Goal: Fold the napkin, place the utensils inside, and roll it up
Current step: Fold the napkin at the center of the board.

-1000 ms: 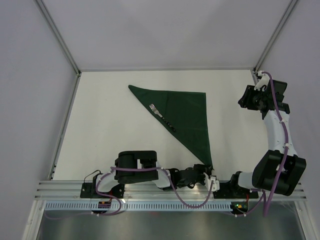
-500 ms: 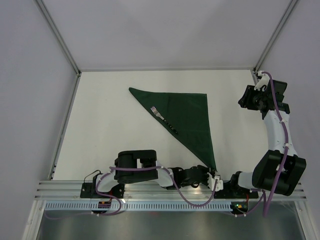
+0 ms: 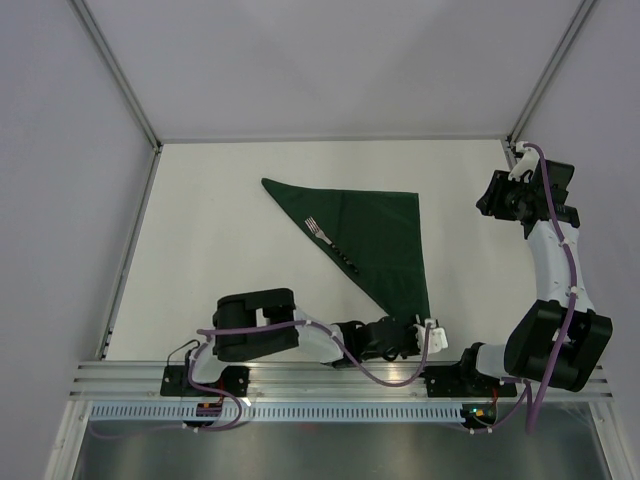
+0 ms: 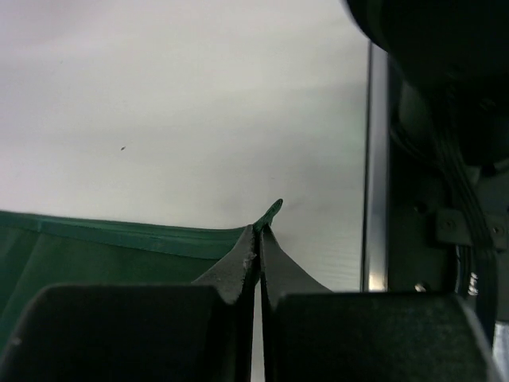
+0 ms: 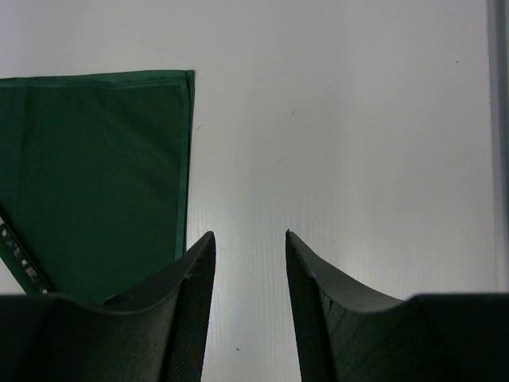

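The dark green napkin (image 3: 375, 235) lies folded in a triangle on the white table, its long edge running from far left to near right. The fork (image 3: 330, 240) lies on it along that edge, tines to the far left. My left gripper (image 3: 427, 326) is low at the near edge, shut on the napkin's near corner; in the left wrist view the corner tip (image 4: 273, 212) sticks out of my closed gripper (image 4: 260, 232). My right gripper (image 3: 490, 205) is open and empty, raised to the right of the napkin (image 5: 95, 175). The wrist view shows bare table between its fingers (image 5: 248, 235) and the fork's handle end (image 5: 17, 256).
White walls with metal posts enclose the table on the left, back and right. A metal rail (image 3: 330, 375) carries both arm bases along the near edge. The right arm's base and cables (image 4: 445, 199) stand close to the right of my left gripper.
My left gripper, holding the napkin's near corner, moved slightly right and up. The napkin and fork shifted a little right. The right arm has not moved.
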Motion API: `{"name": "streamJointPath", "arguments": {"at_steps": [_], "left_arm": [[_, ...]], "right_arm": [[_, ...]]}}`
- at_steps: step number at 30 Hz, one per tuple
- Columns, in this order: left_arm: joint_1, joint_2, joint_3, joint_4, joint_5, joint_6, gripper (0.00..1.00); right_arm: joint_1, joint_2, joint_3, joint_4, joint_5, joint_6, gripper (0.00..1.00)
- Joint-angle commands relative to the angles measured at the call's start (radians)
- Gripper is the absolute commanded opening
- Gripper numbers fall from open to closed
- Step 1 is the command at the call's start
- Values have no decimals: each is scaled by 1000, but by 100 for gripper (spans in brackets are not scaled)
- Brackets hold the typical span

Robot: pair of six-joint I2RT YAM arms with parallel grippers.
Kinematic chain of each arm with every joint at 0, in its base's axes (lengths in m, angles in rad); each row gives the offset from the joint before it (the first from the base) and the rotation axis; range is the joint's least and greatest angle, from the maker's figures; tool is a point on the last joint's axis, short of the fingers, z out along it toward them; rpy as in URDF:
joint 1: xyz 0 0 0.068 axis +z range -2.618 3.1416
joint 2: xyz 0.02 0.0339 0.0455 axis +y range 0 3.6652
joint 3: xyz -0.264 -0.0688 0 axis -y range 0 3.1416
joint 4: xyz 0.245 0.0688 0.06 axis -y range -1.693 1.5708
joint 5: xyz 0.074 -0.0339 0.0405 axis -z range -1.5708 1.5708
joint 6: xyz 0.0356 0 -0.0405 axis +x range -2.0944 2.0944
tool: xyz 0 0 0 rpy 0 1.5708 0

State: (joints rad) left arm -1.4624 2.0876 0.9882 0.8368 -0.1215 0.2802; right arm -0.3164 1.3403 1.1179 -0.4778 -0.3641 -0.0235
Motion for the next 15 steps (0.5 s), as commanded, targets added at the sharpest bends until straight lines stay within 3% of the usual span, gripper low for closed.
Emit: {"name": "streamJointPath", "arguments": {"at_steps": [1, 9, 15], "left_arm": [[72, -102, 24, 1, -13, -222, 2], [350, -267, -69, -31, 13, -611, 2], [562, -334, -125, -132, -26, -751, 2]], "right_arm": [[4, -15, -3, 19, 5, -1, 46], [3, -16, -4, 18, 2, 0, 46], [4, -15, -6, 22, -1, 5, 47]]}}
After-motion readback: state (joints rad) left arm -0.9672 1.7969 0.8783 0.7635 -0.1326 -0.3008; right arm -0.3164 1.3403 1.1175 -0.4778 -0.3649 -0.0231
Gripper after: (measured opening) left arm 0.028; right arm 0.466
